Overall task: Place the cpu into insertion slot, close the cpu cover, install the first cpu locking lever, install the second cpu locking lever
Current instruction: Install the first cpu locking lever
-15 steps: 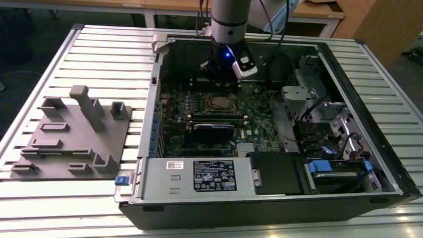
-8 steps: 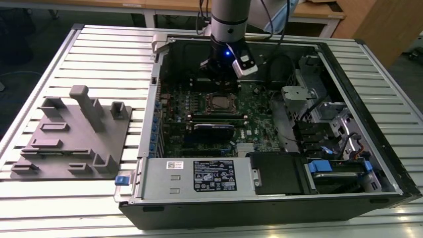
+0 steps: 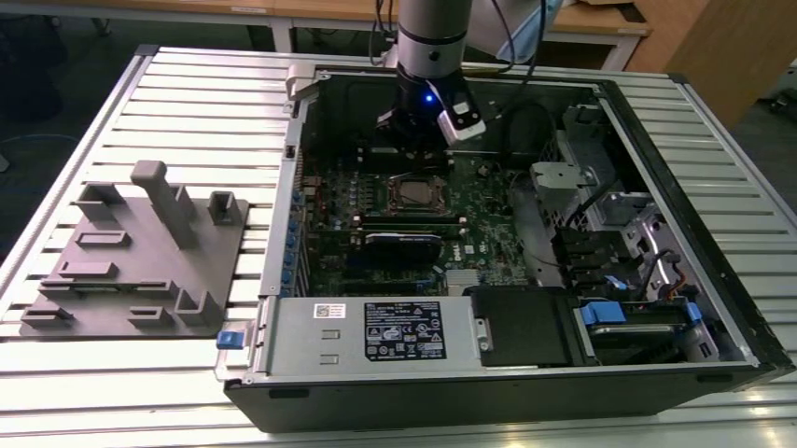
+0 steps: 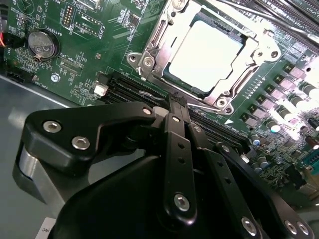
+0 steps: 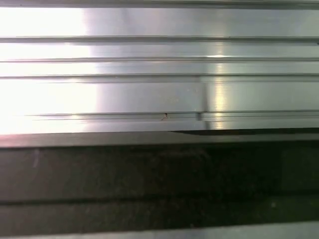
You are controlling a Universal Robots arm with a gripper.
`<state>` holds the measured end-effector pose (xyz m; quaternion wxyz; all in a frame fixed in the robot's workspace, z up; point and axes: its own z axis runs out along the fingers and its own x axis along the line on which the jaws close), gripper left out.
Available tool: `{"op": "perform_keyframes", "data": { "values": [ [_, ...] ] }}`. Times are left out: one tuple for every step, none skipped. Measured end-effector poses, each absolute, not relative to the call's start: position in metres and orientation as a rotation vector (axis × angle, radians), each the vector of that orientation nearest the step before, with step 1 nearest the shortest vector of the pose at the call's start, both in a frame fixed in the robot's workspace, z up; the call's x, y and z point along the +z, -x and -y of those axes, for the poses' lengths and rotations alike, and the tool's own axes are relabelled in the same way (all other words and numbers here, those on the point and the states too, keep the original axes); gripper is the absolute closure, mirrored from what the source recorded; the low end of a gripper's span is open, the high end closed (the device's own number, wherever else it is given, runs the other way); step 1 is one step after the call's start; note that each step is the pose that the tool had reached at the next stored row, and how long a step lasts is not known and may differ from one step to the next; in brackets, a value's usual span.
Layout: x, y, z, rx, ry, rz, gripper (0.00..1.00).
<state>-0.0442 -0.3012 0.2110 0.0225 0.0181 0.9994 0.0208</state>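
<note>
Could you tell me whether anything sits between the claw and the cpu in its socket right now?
Nothing visible does: in the second wrist view the claw hangs beside the insertion slot, with the cpu seated under the cpu cover.

Ribbed aluminium table [image 3: 187, 103], seen close up in the first wrist view too. On it: open computer case [image 3: 524, 392], and at the exterior view's left, just beside the case, a grey fixture plate [image 3: 125, 271] with upright posts.
</note>
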Motion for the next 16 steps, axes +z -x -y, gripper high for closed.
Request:
{"op": "perform_keyframes", "data": {
  "values": [
    [0.211, 0.0442, 0.3009, 0.064, -0.056, -3.096, 0.89],
    [0.211, 0.0441, 0.3008, 0.064, -0.056, -3.095, 0.89],
    [0.211, 0.0439, 0.3005, 0.064, -0.056, -3.096, 0.89],
    [0.211, 0.0437, 0.3004, 0.064, -0.056, -3.096, 0.89],
    [0.211, 0.0432, 0.3003, 0.064, -0.056, -3.095, 0.89],
    [0.211, 0.0424, 0.3001, 0.064, -0.056, -3.095, 0.89],
    [0.211, 0.0414, 0.2999, 0.064, -0.056, -3.095, 0.89],
    [0.211, 0.0406, 0.2996, 0.064, -0.056, -3.096, 0.89],
    [0.211, 0.0398, 0.2993, 0.064, -0.056, -3.095, 0.89],
    [0.211, 0.039, 0.2988, 0.064, -0.056, -3.096, 0.89],
    [0.211, 0.0384, 0.2984, 0.064, -0.056, -3.096, 0.89],
    [0.211, 0.0377, 0.2979, 0.064, -0.056, -3.095, 0.89],
    [0.211, 0.0371, 0.2975, 0.064, -0.056, -3.096, 0.89],
    [0.211, 0.0365, 0.297, 0.064, -0.056, -3.096, 0.89],
    [0.211, 0.036, 0.2964, 0.064, -0.056, -3.096, 0.89],
    [0.211, 0.0356, 0.2959, 0.063, -0.056, -3.096, 0.89]
  ]
}}
